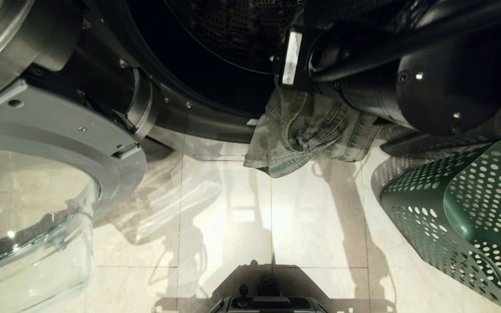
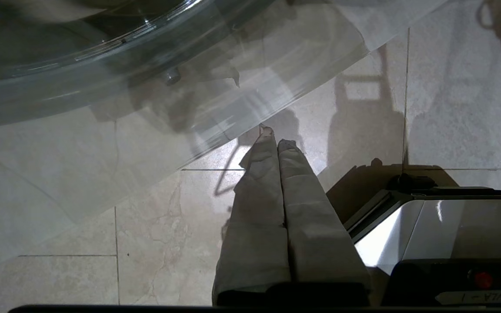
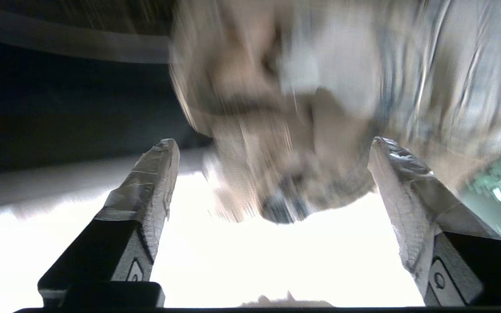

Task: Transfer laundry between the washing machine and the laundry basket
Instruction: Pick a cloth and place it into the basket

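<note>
2 spread fingers of right tool [image 3: 272, 145], laundry [image 3: 320, 108] just beyond, unheld.

One garment [image 1: 307, 130], one green basket [image 1: 463, 217], one washing machine [image 1: 181, 87] with one glass door [image 1: 28, 204], two grippers.
</note>
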{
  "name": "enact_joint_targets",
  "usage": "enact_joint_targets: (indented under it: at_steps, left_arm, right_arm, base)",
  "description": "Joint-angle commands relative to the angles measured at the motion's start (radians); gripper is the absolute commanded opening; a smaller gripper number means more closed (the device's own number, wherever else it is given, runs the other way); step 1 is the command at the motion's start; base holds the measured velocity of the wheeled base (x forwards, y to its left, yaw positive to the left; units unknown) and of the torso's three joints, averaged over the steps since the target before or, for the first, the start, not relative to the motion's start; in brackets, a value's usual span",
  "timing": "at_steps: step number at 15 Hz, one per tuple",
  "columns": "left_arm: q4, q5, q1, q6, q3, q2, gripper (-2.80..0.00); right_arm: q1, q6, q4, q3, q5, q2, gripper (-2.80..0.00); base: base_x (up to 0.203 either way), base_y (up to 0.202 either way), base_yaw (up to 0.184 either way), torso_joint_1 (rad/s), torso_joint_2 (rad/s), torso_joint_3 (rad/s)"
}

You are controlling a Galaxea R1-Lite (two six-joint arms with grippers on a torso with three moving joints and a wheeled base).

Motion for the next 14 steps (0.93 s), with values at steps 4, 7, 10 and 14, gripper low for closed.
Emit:
enact_joint_targets:
  at_steps: [4,7,10,14]
  left_arm:
    - [0.000,0.000,0.000,0.000,0.000,-0.002,-2.80]
    - [0.000,0.000,0.000,0.000,0.002,-0.002,-2.80]
    - [0.000,0.000,0.000,0.000,0.000,-0.002,-2.80]
    - [0.000,0.000,0.000,0.000,0.000,-0.002,-2.80]
  right_arm:
    - [0.001,0.290,0.448,0.065,0.087,-0.065,0.00]
    - [-0.058,0.445,0.526,0.093,0.269,-0.105,0.00]
    - [-0.166,0.539,0.526,0.138,0.294,-0.050,0.00]
    - [-0.153,0.573,0.517,0.160,0.300,0.001,0.00]
  base:
    - [0.000,0.000,0.000,0.000,0.00,0.000]
    - [0.000,0.000,0.000,0.000,0.00,0.000]
    - [0.000,0.000,0.000,0.000,0.00,0.000]
    - [0.000,0.000,0.000,0.000,0.00,0.000]
